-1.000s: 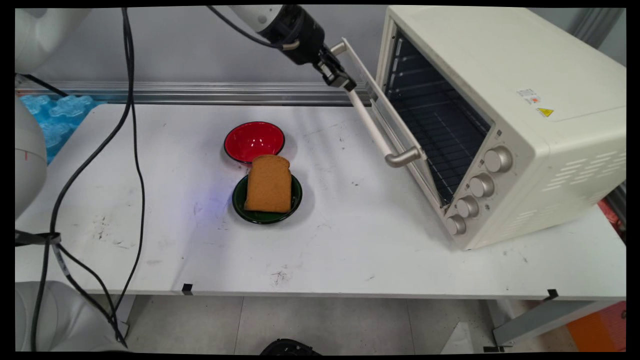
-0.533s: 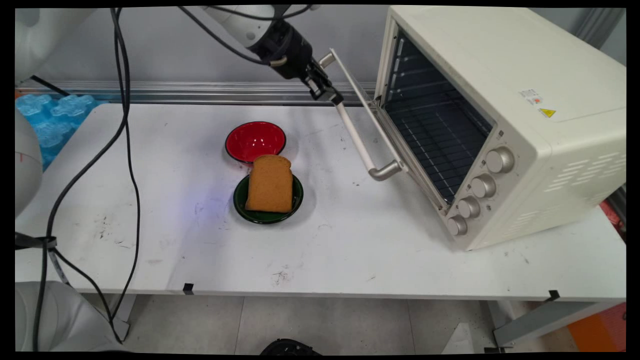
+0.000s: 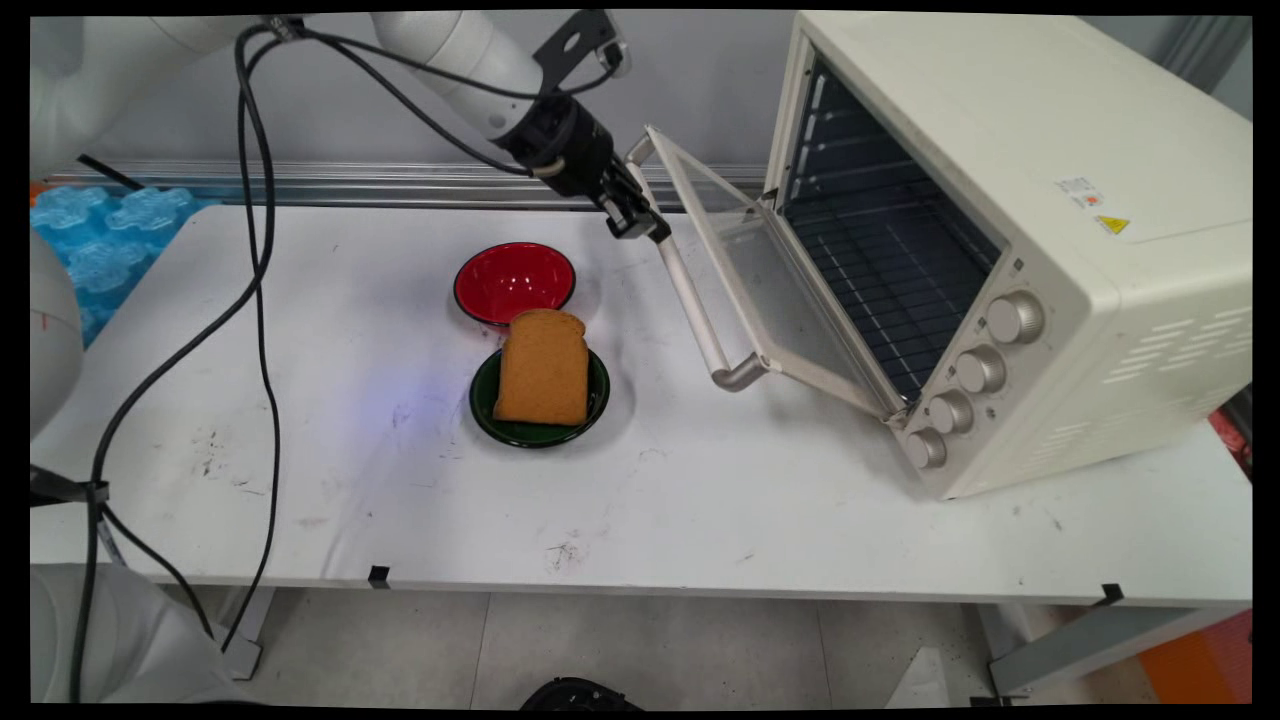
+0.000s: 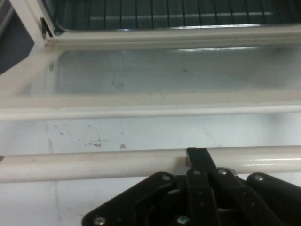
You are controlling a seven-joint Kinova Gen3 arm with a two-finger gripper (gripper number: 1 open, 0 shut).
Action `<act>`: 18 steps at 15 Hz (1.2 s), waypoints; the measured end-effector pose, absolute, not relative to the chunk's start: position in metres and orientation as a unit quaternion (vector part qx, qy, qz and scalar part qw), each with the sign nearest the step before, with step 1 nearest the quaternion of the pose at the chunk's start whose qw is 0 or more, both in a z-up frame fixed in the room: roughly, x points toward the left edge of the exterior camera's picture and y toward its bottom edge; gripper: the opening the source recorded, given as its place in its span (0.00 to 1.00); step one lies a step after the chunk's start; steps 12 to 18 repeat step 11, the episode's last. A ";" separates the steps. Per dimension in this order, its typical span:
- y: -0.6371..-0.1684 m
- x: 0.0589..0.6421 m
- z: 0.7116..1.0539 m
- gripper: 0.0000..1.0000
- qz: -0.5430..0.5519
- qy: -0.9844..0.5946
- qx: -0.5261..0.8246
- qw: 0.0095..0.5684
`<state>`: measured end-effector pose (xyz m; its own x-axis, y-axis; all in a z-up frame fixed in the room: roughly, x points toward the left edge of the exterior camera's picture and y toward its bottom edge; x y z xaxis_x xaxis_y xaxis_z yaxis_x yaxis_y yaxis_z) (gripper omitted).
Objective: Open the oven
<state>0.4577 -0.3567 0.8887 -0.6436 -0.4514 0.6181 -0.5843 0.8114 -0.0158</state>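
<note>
I note, left to right: red bowl (image 3: pixel 514 283) on the counter (image 3: pixel 300 400), empty; just near of it, bread slice (image 3: pixel 541 367) resting on the green plate (image 3: pixel 590 405). Pincer (image 3: pixel 640 222) is clamped on the oven door handle (image 3: pixel 690 300), at its far end. Oven door (image 3: pixel 770 290) hangs partly lowered, not yet flat. Toaster oven (image 3: pixel 1050 230) at right, rack bare. Door opening underway; bread not loaded.

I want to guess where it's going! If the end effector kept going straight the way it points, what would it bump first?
Probably the oven door's handle bar: the end effector is already right at it, with the glass door beyond.
</note>
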 end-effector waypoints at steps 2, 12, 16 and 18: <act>-0.357 0.458 0.881 0.00 0.107 -0.902 0.285 0.308; -0.349 0.471 0.860 0.00 0.103 -0.908 0.280 0.295; -0.349 0.471 0.860 0.00 0.103 -0.908 0.280 0.295; -0.349 0.471 0.860 0.00 0.103 -0.908 0.280 0.295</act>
